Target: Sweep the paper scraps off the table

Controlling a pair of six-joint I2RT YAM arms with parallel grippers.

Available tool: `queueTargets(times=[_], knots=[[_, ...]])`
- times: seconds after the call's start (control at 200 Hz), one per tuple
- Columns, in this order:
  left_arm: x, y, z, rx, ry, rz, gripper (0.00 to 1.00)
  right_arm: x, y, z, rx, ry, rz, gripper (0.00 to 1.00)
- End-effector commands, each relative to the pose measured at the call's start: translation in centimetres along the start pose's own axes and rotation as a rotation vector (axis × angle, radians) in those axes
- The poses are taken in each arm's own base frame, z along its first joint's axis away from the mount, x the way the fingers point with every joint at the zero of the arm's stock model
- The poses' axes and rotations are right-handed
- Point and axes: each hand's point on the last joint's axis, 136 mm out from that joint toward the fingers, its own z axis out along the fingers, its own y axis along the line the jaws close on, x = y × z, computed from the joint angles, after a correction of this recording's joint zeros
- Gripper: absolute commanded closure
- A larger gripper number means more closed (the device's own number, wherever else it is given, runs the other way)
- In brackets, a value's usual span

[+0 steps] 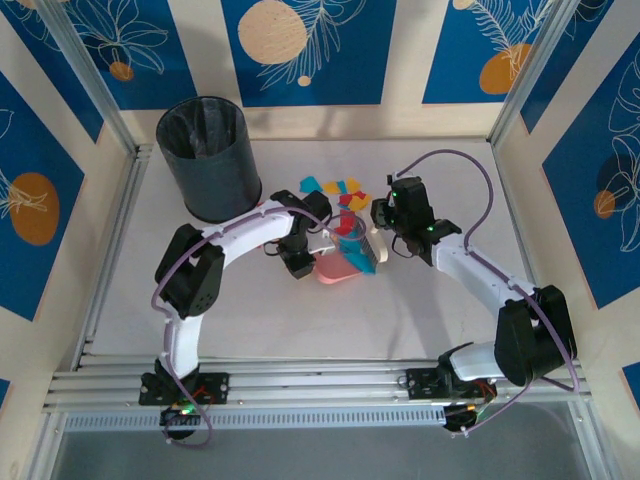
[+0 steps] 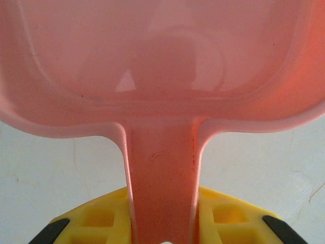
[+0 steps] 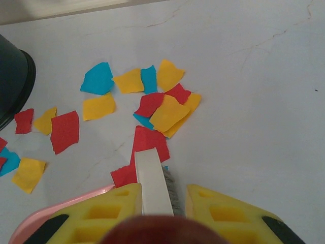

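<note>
Bright even light, soft shadows.

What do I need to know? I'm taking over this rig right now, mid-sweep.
Left pincer: shut on the handle of the pink dustpan.
Right pincer: shut on the brush.
Paper scraps: loose on the table, just beyond the brush tip, some reaching toward the black bin.
Done: both tools are in hand.
Left: sweep the scraps into the dustpan.

Glossy, smooth pink plastic dustpan (image 2: 162, 66); matt paper scraps (image 3: 167, 113); matt white table (image 3: 244, 76), faintly scuffed; smooth white-handled brush (image 3: 152, 183); metal rails (image 1: 300, 385).
</note>
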Motion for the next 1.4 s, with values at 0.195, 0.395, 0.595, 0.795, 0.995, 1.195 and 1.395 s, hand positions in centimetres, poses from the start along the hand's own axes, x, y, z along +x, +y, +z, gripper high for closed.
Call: queueTargets(times=[0.195,0.395,0.595,0.795,0.995,1.195,1.395], knots=[[0.5,0.7,0.3,-0.054,0.045,-0.032,1.00,-0.3,2.2,-1.8,-0.094,0.026,-0.061,1.00],[1.0,0.7,0.2,-0.063,0.051,-0.032,1.00,-1.6,2.5,-2.8,-0.094,-0.009,-0.073,1.00],[1.7,-0.2,0.2,-0.023,0.056,-0.006,1.00,-2.9,0.7,-2.9,0.019,-0.077,-0.030,1.00],[2.6,-0.9,0.1,-0.006,0.058,0.010,1.00,-3.2,-0.9,-2.8,0.102,-0.114,-0.015,1.00],[2.3,-0.1,0.4,-0.043,0.051,-0.016,1.00,-3.0,-1.7,-2.1,0.163,-0.113,-0.009,1.00],[1.7,0.6,0.7,-0.072,0.050,-0.028,1.00,-2.5,-1.9,-1.4,0.204,-0.096,-0.038,1.00],[0.6,1.2,0.9,-0.088,0.039,-0.026,1.00,-1.5,-0.9,0.0,0.164,-0.037,-0.072,1.00]])
